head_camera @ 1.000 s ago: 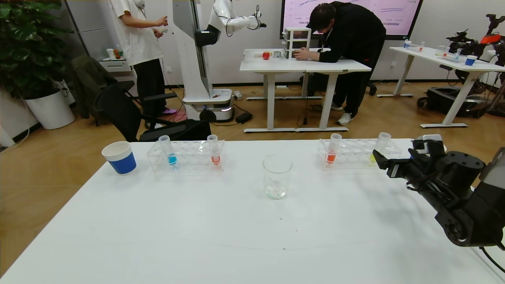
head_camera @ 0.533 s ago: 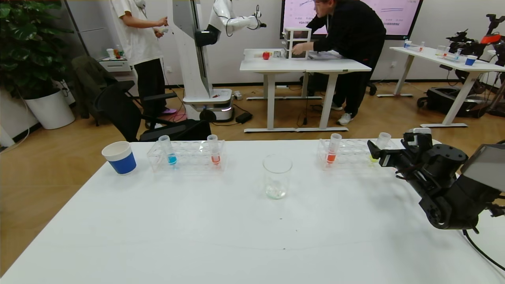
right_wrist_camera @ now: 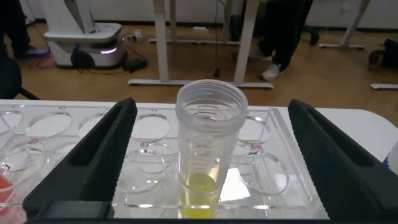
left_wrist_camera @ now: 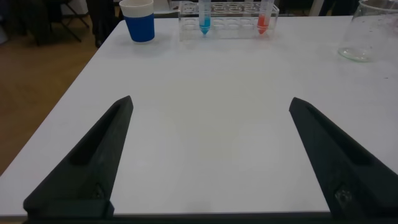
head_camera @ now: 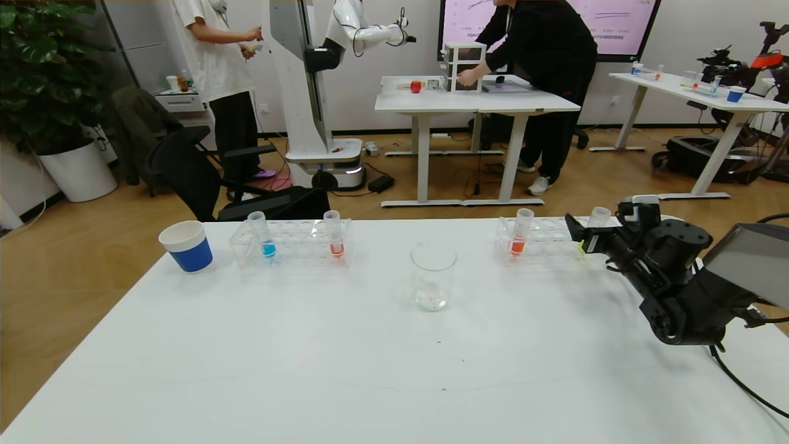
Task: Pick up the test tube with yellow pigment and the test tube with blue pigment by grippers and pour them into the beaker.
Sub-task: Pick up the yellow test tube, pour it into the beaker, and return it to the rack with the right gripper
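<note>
The test tube with yellow pigment (head_camera: pixel 597 219) stands in the right clear rack (head_camera: pixel 542 242). My right gripper (head_camera: pixel 589 234) is open at the rack's right end. In the right wrist view the yellow tube (right_wrist_camera: pixel 209 155) stands between the open fingers (right_wrist_camera: pixel 99 155), apart from both. The test tube with blue pigment (head_camera: pixel 267 238) stands in the left rack (head_camera: pixel 296 245). The beaker (head_camera: pixel 433 275) stands between the racks. My left gripper (left_wrist_camera: pixel 210 102) is open and empty over bare table; it is out of the head view. The blue tube (left_wrist_camera: pixel 204 17) and beaker (left_wrist_camera: pixel 368 32) lie far ahead of it.
Each rack also holds an orange-red tube (head_camera: pixel 335 237) (head_camera: pixel 521 234). A white-and-blue paper cup (head_camera: pixel 187 246) stands left of the left rack. The white table (head_camera: pixel 370 370) ends just behind the racks. People, another robot and tables are in the room beyond.
My right gripper has moved forward and left to the right rack, so the yellow tube now stands between its open fingers. The tubes, racks and beaker have not moved.
</note>
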You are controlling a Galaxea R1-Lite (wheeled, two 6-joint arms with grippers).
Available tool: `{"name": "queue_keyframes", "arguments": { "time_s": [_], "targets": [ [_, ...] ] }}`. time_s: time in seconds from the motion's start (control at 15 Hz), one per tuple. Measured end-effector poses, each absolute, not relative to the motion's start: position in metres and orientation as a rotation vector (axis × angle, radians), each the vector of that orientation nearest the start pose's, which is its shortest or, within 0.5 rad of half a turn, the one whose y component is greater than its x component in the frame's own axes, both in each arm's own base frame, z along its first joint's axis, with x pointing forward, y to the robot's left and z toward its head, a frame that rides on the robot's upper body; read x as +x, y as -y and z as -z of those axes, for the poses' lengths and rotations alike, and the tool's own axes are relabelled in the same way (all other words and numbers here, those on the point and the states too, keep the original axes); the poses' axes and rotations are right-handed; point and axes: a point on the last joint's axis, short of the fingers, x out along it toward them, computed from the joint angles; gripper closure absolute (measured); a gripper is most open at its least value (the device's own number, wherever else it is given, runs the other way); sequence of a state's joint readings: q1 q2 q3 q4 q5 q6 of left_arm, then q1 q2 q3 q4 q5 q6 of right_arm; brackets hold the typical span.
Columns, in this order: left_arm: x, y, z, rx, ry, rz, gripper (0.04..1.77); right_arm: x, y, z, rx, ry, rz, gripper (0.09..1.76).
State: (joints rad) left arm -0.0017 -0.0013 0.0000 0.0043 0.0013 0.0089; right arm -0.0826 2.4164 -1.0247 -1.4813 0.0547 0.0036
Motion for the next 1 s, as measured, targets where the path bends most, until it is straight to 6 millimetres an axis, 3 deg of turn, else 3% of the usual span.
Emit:
{"name": "queue_keyframes", "arguments": {
  "time_s": [0.07, 0.2, 0.27, 0.33, 0.4, 0.53, 0.67, 1.0],
  "targets": [
    [-0.023, 0.0, -0.075, 0.009, -0.003, 0.0, 0.06, 0.431, 0.035, -0.05, -0.002, 0.092, 0.028, 0.35],
    [-0.023, 0.0, -0.075, 0.009, -0.003, 0.0, 0.06, 0.432, 0.035, -0.051, -0.002, 0.095, 0.029, 1.16],
    [-0.023, 0.0, -0.075, 0.009, -0.003, 0.0, 0.06, 0.432, 0.034, -0.051, -0.004, 0.097, 0.026, 1.44],
    [-0.023, 0.0, -0.075, 0.009, -0.003, 0.0, 0.06, 0.431, 0.036, -0.051, -0.003, 0.098, 0.027, 1.48],
    [-0.023, 0.0, -0.075, 0.009, -0.003, 0.0, 0.06, 0.431, 0.036, -0.052, -0.004, 0.099, 0.031, 1.23],
    [-0.023, 0.0, -0.075, 0.009, -0.003, 0.0, 0.06, 0.429, 0.037, -0.054, -0.004, 0.1, 0.034, 1.34],
    [-0.023, 0.0, -0.075, 0.009, -0.003, 0.0, 0.06, 0.428, 0.038, -0.058, -0.007, 0.107, 0.039, 1.34],
    [-0.023, 0.0, -0.075, 0.009, -0.003, 0.0, 0.06, 0.423, 0.04, -0.094, -0.012, 0.105, 0.046, 1.34]
  ]
}}
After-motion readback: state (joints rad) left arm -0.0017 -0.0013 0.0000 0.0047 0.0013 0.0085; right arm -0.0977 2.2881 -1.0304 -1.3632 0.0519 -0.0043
